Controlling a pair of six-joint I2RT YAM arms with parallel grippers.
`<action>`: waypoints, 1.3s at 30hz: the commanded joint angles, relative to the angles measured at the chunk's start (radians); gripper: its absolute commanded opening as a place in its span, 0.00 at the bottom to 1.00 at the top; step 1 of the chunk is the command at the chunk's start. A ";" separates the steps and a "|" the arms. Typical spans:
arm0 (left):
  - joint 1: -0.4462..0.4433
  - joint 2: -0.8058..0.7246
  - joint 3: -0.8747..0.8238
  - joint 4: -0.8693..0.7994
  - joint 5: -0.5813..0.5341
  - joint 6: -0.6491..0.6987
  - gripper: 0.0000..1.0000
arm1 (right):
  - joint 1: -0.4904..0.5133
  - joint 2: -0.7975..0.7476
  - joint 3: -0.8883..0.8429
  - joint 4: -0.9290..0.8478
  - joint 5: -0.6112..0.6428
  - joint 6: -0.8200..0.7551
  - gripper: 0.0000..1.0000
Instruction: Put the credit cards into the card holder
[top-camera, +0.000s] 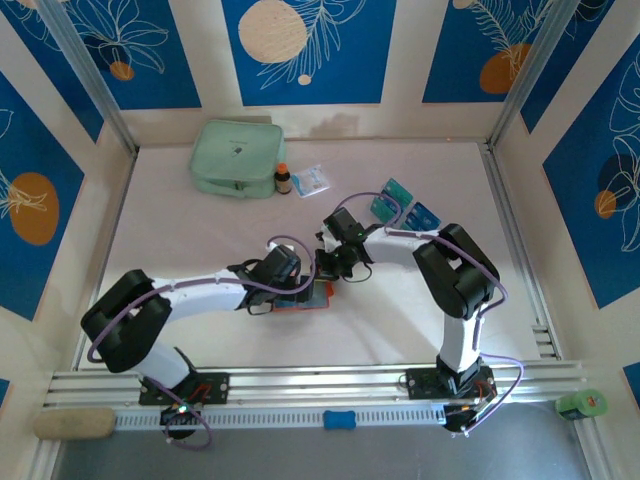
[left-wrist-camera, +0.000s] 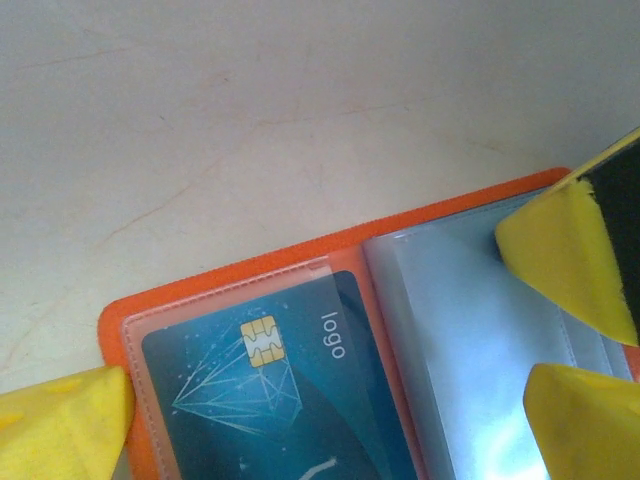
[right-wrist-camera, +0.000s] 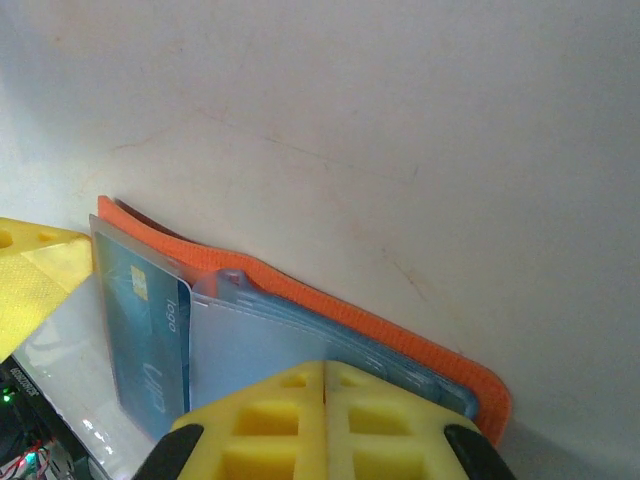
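Two grippers crowded the orange card holder (top-camera: 312, 301) at the middle of the table (top-camera: 190, 230) in the overhead view — the left gripper (top-camera: 292, 285) at its nine o'clock, the right gripper (top-camera: 336, 264) at its one o'clock. Loose credit cards (top-camera: 400, 205), teal and blue, lay well apart at the holder's two o'clock. A mint-green pouch (top-camera: 235, 157), a small brown bottle (top-camera: 283, 180) and a paper packet (top-camera: 311, 180) sat toward eleven and twelve. The surface was pale and bare-looking; blue panels printed with white leaves walled the booth.

From the left wrist, that gripper's fingers (left-wrist-camera: 60, 420) stood wide, straddling the opened card holder. One teal card (left-wrist-camera: 270, 390) sat in the clear pocket at seven o'clock, with an empty clear leaf (left-wrist-camera: 470, 340) at four.

From the right wrist, the fingers (right-wrist-camera: 270, 420) were pressed together at six o'clock against the clear leaves; whether they pinched one could not be told.

Judged from this, one card was in and the rest were not yet. The next move would call for both grippers to work at the holder's clear leaves — thin, flat, likely awkward to lift.
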 joint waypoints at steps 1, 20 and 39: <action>0.007 0.007 -0.020 -0.027 -0.025 0.029 0.97 | 0.005 0.022 -0.007 0.000 -0.029 0.015 0.00; 0.007 0.018 -0.058 0.021 -0.001 0.029 0.74 | -0.023 -0.117 -0.084 0.024 -0.002 0.071 0.23; 0.006 -0.004 -0.059 0.025 -0.003 0.027 0.78 | -0.014 -0.044 -0.072 0.091 -0.122 0.094 0.28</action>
